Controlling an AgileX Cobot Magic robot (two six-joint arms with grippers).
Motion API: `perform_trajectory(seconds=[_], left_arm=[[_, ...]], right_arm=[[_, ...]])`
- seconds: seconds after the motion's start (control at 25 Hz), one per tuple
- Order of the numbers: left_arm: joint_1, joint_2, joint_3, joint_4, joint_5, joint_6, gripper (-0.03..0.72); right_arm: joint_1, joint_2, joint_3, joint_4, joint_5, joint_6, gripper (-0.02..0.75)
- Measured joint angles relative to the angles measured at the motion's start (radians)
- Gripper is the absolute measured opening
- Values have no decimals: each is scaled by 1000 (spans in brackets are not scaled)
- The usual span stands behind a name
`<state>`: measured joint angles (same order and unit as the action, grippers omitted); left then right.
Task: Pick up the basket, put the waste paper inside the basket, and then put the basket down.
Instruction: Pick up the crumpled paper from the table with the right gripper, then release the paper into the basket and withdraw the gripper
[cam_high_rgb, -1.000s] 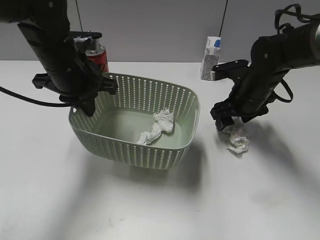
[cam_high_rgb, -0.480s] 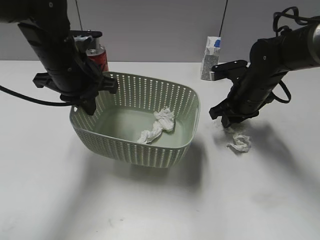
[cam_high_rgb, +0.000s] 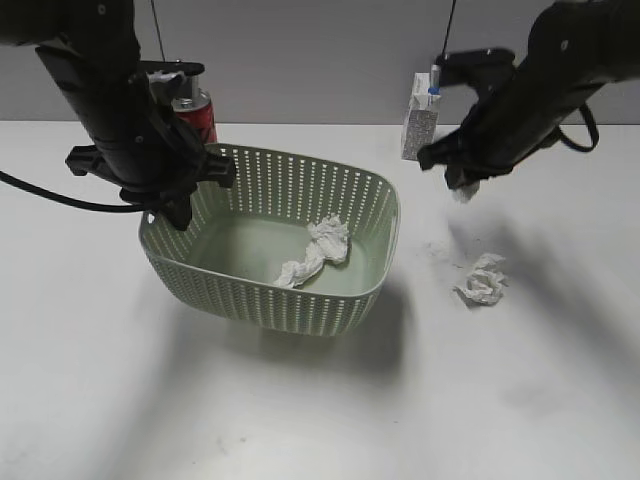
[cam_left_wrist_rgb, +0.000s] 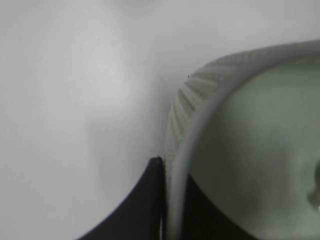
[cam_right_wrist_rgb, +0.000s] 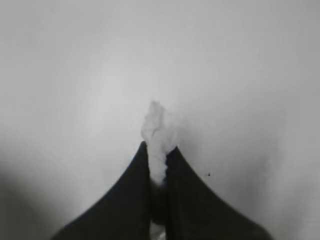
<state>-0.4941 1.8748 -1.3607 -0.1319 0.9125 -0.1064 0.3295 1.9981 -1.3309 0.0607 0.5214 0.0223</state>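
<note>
The pale green basket (cam_high_rgb: 300, 290) hangs tilted above the table at centre left. My left gripper (cam_high_rgb: 180, 205) is shut on its left rim; the left wrist view shows the rim (cam_left_wrist_rgb: 176, 150) pinched between the jaws (cam_left_wrist_rgb: 172, 170). One waste paper wad (cam_high_rgb: 318, 252) lies inside the basket. My right gripper (cam_high_rgb: 462, 185) is raised to the right of the basket and is shut on a small white wad (cam_high_rgb: 463, 191), which sticks out between the jaws (cam_right_wrist_rgb: 158, 155) in the right wrist view (cam_right_wrist_rgb: 157, 132). Another wad (cam_high_rgb: 482, 280) lies on the table below it.
A red soda can (cam_high_rgb: 195, 115) stands behind the basket at the back left. A white-and-grey carton (cam_high_rgb: 420, 118) with a blue mark stands at the back, close to my right arm. The white table (cam_high_rgb: 320, 420) runs to a grey wall.
My right gripper rose from the table and moved back with a small wad in its jaws, leaving one wad on the table. The left arm and basket stayed still.
</note>
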Motion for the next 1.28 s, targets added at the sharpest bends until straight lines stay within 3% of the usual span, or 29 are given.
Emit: perform_trajectory(seconds=[0.28,0.44,0.68,0.8,0.92,0.96,1.08,1.28], left_arm=[[0,0,0,0,0,0,0],[0,0,0,0,0,0,0],[0,0,0,0,0,0,0],[0,0,0,-1,0,0,0],[0,0,0,-1,0,0,0],[0,0,0,-1,0,0,0],[0,0,0,-1,-1,0,0],[0,0,0,0,-1,0,0]], right_arm=[[38,-218,-69,151,26,-127,10],[157,-276,-77,291,50,-253,10],[302,-216,-77,304,91,-283,39],[340,-163,-77,275,120,-284,225],[351,-132,-77,264,130,-285,526],[352,-130,-77,256,131,-286,592],[351,-142,-77,183,143,-251,658],[307,-235,-78,-45,265,-67,652]])
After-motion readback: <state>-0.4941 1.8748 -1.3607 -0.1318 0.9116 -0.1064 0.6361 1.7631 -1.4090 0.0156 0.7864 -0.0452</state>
